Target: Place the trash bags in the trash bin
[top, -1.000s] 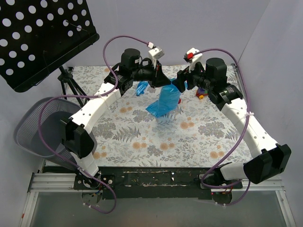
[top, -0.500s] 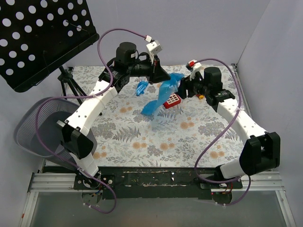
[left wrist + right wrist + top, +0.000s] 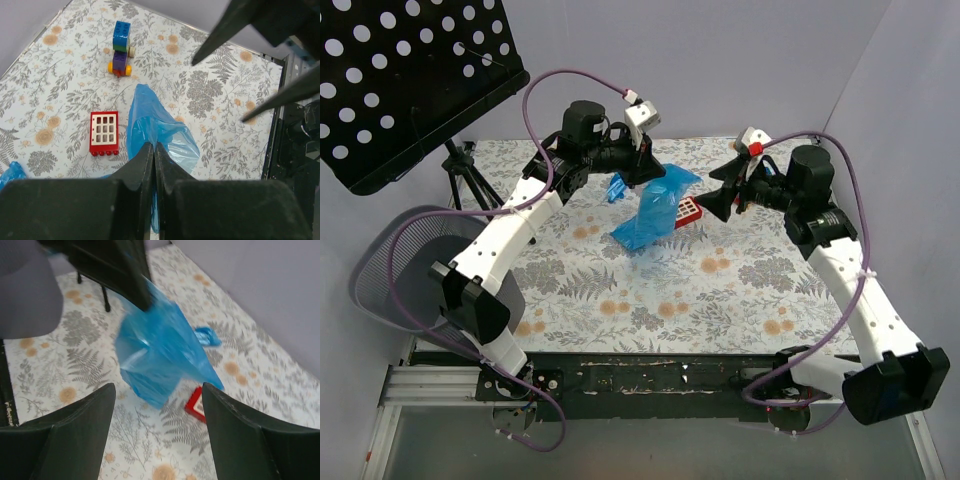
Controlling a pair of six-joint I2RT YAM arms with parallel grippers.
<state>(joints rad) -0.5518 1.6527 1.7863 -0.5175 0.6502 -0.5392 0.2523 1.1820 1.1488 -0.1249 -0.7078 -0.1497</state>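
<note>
One fern-print tablecloth lies between pale lilac walls; left gripper pinches the blue trash bag, right gripper gapes.

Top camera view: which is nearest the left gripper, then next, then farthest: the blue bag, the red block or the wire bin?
1. The blue bag: pinched in the left gripper itself.
2. The red block: on the table, just right of the bag.
3. The wire bin: far off, beyond the table's left edge.
</note>
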